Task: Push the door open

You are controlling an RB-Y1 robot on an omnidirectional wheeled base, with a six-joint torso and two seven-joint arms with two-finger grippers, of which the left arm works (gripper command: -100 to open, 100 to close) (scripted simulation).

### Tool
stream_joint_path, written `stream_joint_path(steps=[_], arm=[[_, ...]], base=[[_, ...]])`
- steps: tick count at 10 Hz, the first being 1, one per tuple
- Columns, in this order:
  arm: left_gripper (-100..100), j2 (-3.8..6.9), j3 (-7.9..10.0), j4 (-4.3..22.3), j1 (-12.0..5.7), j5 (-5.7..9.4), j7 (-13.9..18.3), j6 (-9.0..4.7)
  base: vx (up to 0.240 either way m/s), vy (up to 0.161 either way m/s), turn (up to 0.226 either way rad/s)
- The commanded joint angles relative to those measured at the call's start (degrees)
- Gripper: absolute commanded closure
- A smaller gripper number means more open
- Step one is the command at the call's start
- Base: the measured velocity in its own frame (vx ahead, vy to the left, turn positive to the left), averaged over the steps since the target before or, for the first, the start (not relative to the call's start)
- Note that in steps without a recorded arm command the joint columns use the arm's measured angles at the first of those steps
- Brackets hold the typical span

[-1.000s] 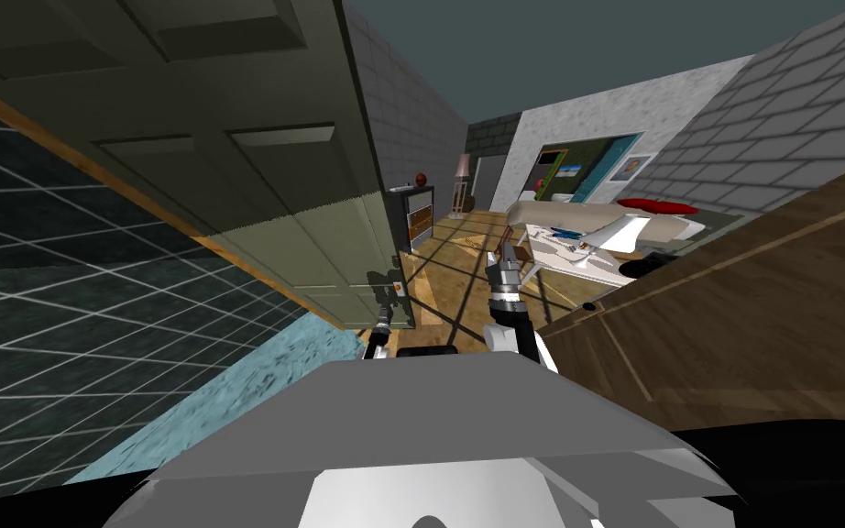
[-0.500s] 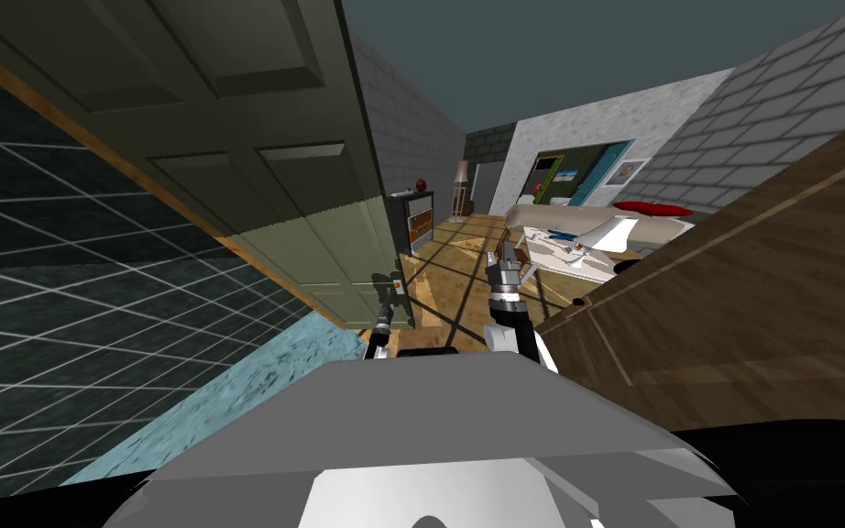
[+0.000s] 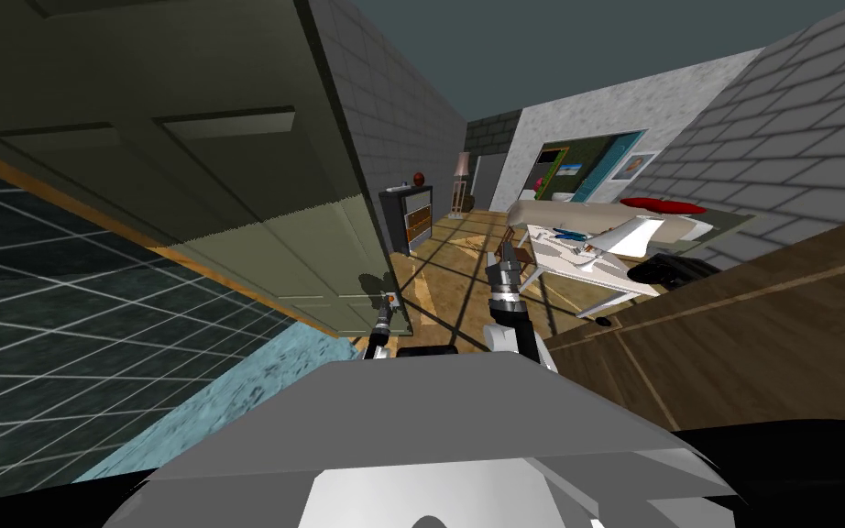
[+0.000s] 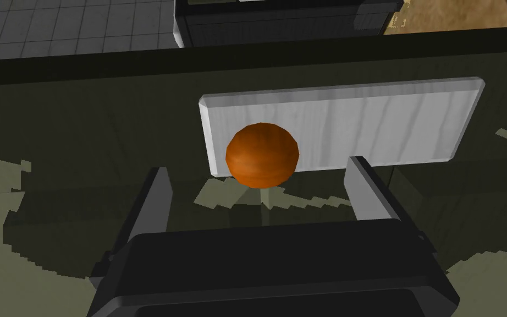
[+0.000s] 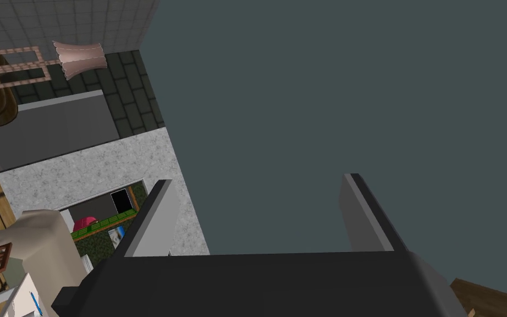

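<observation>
The grey-green panelled door stands swung open on my left, its free edge towards the room ahead. An orange round knob sits on a white plate on the door's face. My left gripper is open right at the knob, one finger to each side of it and the knob just beyond the fingertips. In the head view that gripper is low against the door's edge, by the knob. My right gripper is raised in the doorway, open and holding nothing.
A brown wooden panel rises close on my right. Ahead lies a wooden floor with a white table and a dark cabinet. A dark tiled wall and blue floor are to my left.
The whole view has shifted, so I have moved. The door's free edge leans farther left than before. My left gripper has stayed at the knob and the right arm keeps its pose.
</observation>
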Motion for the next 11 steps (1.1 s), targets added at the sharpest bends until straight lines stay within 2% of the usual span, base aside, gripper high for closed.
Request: stream_joint_path(steps=[1,2,3,8,11], arm=[[-100,-0.49,0.25,0.41,-0.18,0.08,-0.12,-0.40],[-100,-0.29,0.16,0.31,-0.14,0.05,-0.07,-0.25],[100,-0.29,0.16,0.31,-0.14,0.05,-0.07,-0.25],[100,-0.29,0.16,0.31,-0.14,0.05,-0.07,-0.25],[100,0.07,1.92,0.94,-0.69,0.82,-0.62,0.12]], base=[[0.244,-0.021,-0.031],[0.094,-0.011,0.014],[-0.022,-0.001,-0.008],[-0.015,0.002,-0.003],[0.150,-0.064,0.046]])
